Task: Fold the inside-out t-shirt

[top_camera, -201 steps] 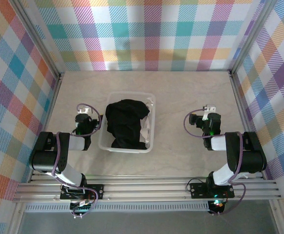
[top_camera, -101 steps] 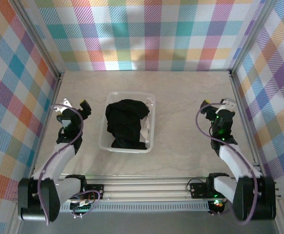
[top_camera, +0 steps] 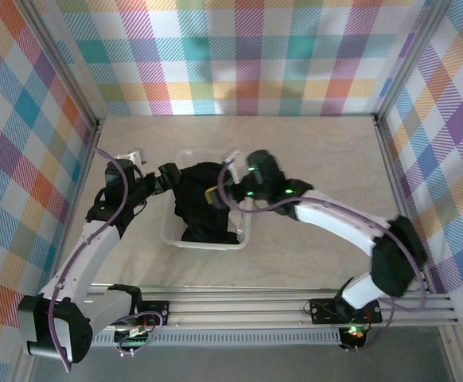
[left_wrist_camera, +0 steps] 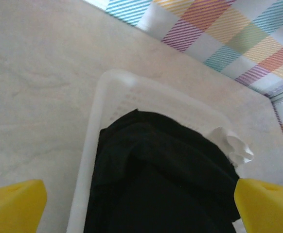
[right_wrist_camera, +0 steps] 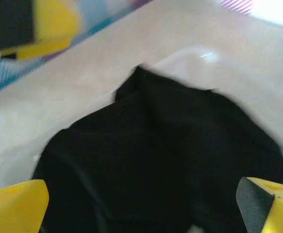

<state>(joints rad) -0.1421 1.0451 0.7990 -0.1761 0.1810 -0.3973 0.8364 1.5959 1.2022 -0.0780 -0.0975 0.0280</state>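
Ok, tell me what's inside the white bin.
The black t-shirt lies bunched in the white bin, filling most of it. A white cloth pokes out along the shirt's right side. The bin's floor, and anything under the shirt, is covered.

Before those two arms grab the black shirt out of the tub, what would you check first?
1. Left gripper open: ok, jaws wide.
2. Right gripper open: ok, jaws wide.
3. Black t-shirt in the white bin: ok, bunched up.
4. Both grippers aimed at the shirt: ok, it sits between the fingers in each wrist view.
5. White cloth clear of the grab: cannot tell, it lies against the shirt's edge in the bin.
6. A hem or sleeve to pick: cannot tell.
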